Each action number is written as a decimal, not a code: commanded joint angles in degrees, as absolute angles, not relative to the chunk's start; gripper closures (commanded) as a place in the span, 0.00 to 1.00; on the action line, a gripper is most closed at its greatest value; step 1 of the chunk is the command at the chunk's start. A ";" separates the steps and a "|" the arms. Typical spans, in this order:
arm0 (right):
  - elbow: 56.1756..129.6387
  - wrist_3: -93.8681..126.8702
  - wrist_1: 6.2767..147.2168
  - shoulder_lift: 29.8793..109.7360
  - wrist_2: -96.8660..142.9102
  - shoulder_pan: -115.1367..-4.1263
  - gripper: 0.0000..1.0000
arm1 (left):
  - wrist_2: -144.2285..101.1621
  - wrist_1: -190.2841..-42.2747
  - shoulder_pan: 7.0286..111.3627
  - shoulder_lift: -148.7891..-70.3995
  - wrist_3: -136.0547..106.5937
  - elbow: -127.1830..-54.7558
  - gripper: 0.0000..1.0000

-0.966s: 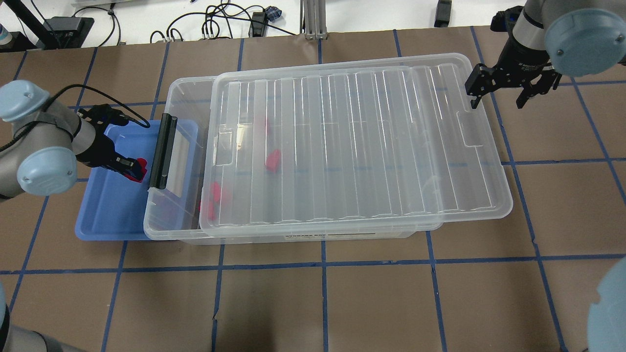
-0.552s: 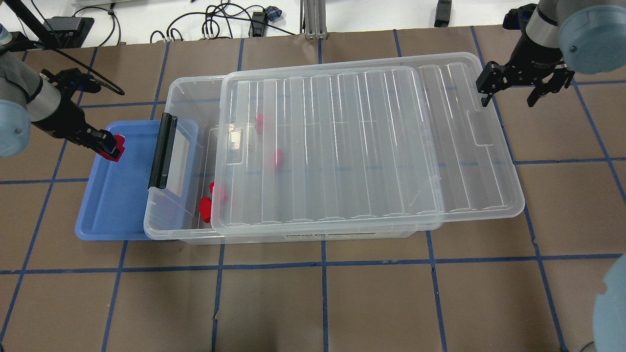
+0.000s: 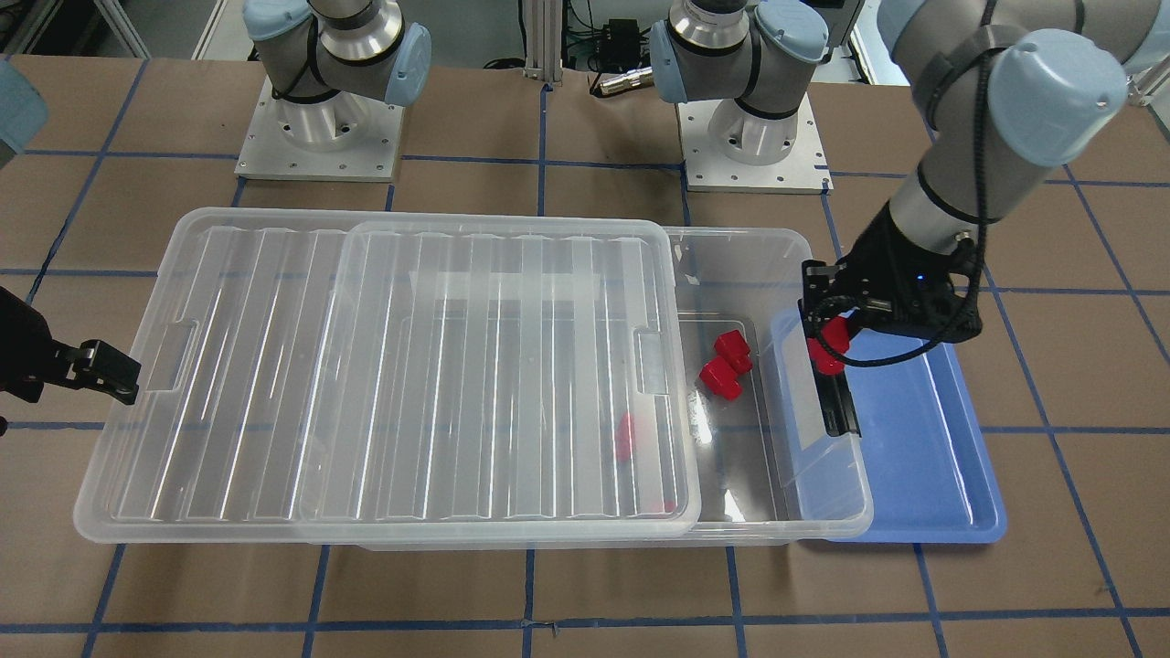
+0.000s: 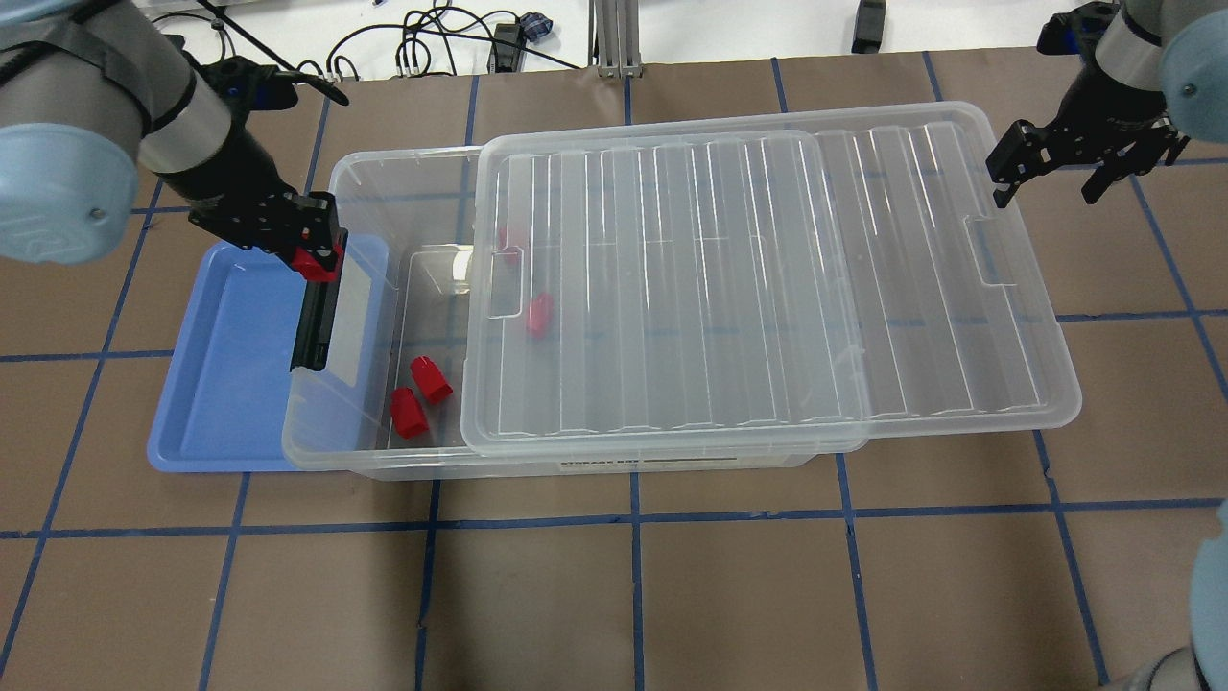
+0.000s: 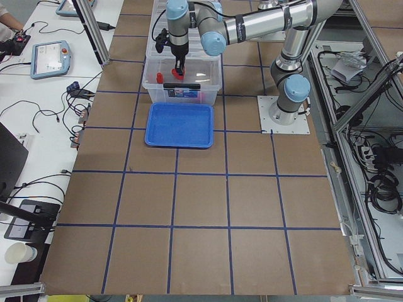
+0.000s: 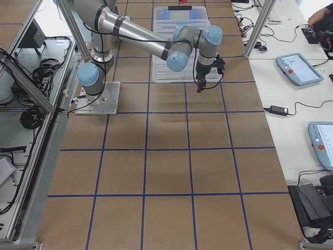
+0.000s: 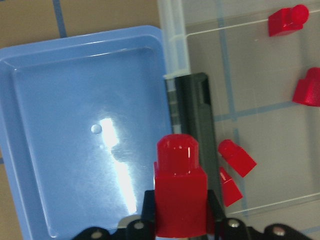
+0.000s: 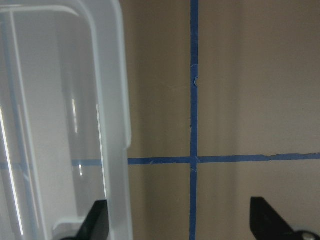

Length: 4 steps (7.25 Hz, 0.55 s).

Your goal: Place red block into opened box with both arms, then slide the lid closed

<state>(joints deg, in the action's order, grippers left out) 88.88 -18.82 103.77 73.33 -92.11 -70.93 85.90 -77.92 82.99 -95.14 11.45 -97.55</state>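
Observation:
My left gripper [image 4: 315, 257] is shut on a red block [image 7: 180, 200] and hangs over the black latch bar [image 4: 317, 307] at the left short end of the clear box [image 4: 357, 173]. In the front-facing view the held red block [image 3: 827, 352] sits just above that bar. Two loose red blocks [image 4: 420, 393] lie in the uncovered part of the box, and others [image 4: 539, 314] show through the lid [image 4: 767, 288]. The lid is slid right and overhangs the box's right end. My right gripper [image 4: 1048, 192] is open at the lid's far right corner, one fingertip [image 8: 97, 222] over the lid's rim.
An empty blue tray [image 4: 230, 384] lies against the box's left end, partly under it. Brown table paper with blue tape lines surrounds everything. Cables and a metal post [image 4: 614, 38] sit at the far edge. In the front-facing view both arm bases [image 3: 315, 128] stand behind the box.
My left gripper has lifted the red block out of the blue tray and carried it right to the latch bar. The lid has slid right, uncovering more of the box, and my right gripper moved right with it.

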 commanded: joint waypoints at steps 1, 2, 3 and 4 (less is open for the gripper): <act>88.94 -20.92 103.97 73.30 -92.02 -69.70 0.00 | 85.78 -77.52 89.27 -96.32 -0.05 -97.91 1.00; 88.95 -21.79 103.97 73.30 -92.11 -69.61 0.00 | 85.87 -76.91 90.25 -97.37 -0.87 -98.17 1.00; 88.95 -21.80 103.97 73.30 -92.11 -69.61 0.00 | 85.87 -73.86 90.44 -98.69 -1.49 -99.48 1.00; 88.95 -21.80 103.97 73.30 -92.20 -69.61 0.00 | 85.87 -69.39 90.61 -99.83 -1.41 -102.62 1.00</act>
<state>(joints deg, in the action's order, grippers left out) 88.94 -21.66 103.97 73.30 -92.12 -69.65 85.86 -73.71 90.19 -98.42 -0.95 -99.85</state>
